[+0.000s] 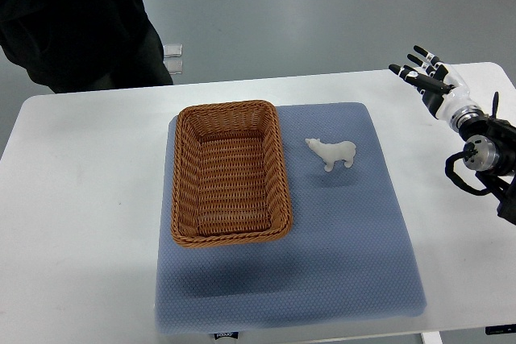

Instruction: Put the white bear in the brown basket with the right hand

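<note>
A small white bear (333, 152) stands on the blue-grey mat (347, 239), just right of the brown woven basket (185, 199). The basket is rectangular and holds nothing. My right hand (425, 77) hovers over the table's far right corner, fingers spread and pointing left, holding nothing. It is well to the right of the bear and a little farther back. The left arm does not show.
The mat lies on a white table (81, 199). A person in black clothing (72, 22) stands at the far left edge of the table. Two small clear items (172, 55) lie on the floor beyond.
</note>
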### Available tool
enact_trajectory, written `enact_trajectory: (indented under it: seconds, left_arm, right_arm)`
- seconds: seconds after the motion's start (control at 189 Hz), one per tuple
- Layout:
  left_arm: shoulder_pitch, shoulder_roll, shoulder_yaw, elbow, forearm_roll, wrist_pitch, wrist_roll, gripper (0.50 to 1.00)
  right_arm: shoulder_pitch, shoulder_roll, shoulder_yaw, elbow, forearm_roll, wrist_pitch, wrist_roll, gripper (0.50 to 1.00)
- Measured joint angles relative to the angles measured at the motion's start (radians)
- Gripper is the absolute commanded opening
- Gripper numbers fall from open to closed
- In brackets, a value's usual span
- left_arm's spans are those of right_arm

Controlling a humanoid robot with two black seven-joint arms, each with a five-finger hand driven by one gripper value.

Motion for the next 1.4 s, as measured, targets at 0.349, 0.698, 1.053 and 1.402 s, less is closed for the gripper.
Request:
enact_trajectory:
  seconds: [0.349,0.698,1.053,1.402]
  left_arm:
    - [0.001,0.000,-0.005,-0.002,0.000,0.000,-0.001,1.000]
    - [0.001,0.000,0.000,0.001,0.000,0.001,-0.002,1.000]
    - [0.001,0.000,-0.001,0.000,0.000,0.001,-0.002,1.000]
    - [0.001,0.000,-0.001,0.000,0.000,0.001,-0.002,1.000]
  right_arm:
    - [-0.001,0.000,0.000,0.000,0.000,0.000,0.000,0.926]
    - [0.002,-0.015,0.000,0.000,0.000,0.006,0.000,0.926]
    - [0.002,-0.015,0.000,0.000,-0.002,0.006,0.072,0.926]
    - [0.003,-0.017,-0.001,0.002,-0.013,0.005,0.078,0.924]
